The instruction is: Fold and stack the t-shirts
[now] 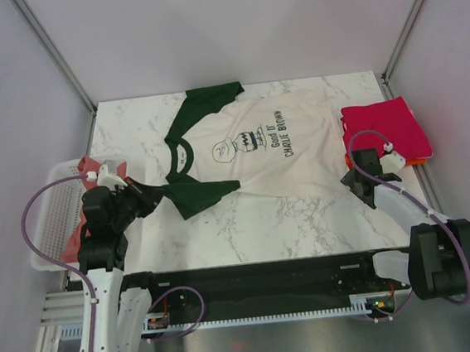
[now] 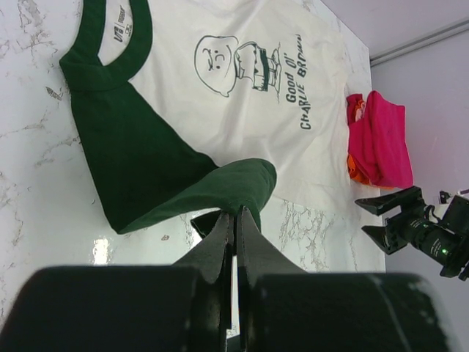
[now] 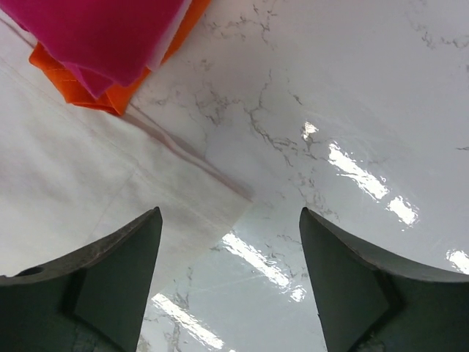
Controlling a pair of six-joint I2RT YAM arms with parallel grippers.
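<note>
Magenta tee (image 1: 380, 129) on orange tee (image 3: 80, 88), folded, 3 o'clock. Cream tee (image 1: 291, 150) unfolded: left end effector (image 2: 236, 220) pinches green sleeve (image 2: 146, 169), right end effector (image 3: 231, 279) wide. Salmon-pink tee (image 1: 88, 167) pending, 9 o'clock.

I am observing the left gripper (image 2: 236, 214) with its jaws pressed together, pinching the hem of the green sleeve (image 2: 146, 169) right at its tips. That sleeve is rising off the marble table (image 2: 37, 183) just ahead of the tips and curling over in a fold. The cream t-shirt (image 2: 183, 110) is lying flat beyond the gripper with its print (image 2: 238, 62) facing up and its green collar (image 2: 110, 67) sitting ahead and to the left. Ahead and to the right, a magenta t-shirt (image 2: 385, 143) is resting on an orange t-shirt (image 2: 355, 172), just beside the cream one's edge. To the right of the gripper, I am noting the right gripper (image 2: 360, 215) standing over the table with its jaws spread apart.
</note>
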